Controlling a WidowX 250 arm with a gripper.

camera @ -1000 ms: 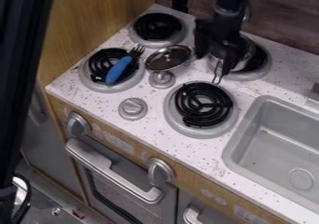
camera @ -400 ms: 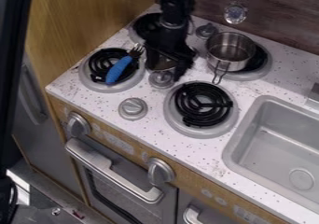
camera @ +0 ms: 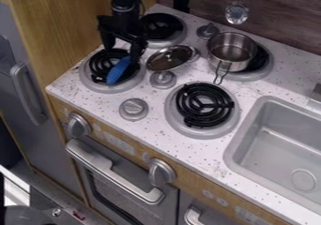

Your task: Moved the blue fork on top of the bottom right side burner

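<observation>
Speckled white stovetop (camera: 188, 149), blue fork (camera: 118, 71) just beneath the empty gripper (camera: 123, 49), fingers wide apart.

Spread hand (camera: 122, 53) above blue fork (camera: 118, 71) on front-left burner (camera: 108, 87)

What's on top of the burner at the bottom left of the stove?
The blue fork lies across the coils of that burner, its handle in view. Its tines can't be seen: the gripper, in front, covers that end. The coil parts under the handle are hidden too.

The black arm (camera: 125, 3) hangs down; its jaws stand apart.
</observation>
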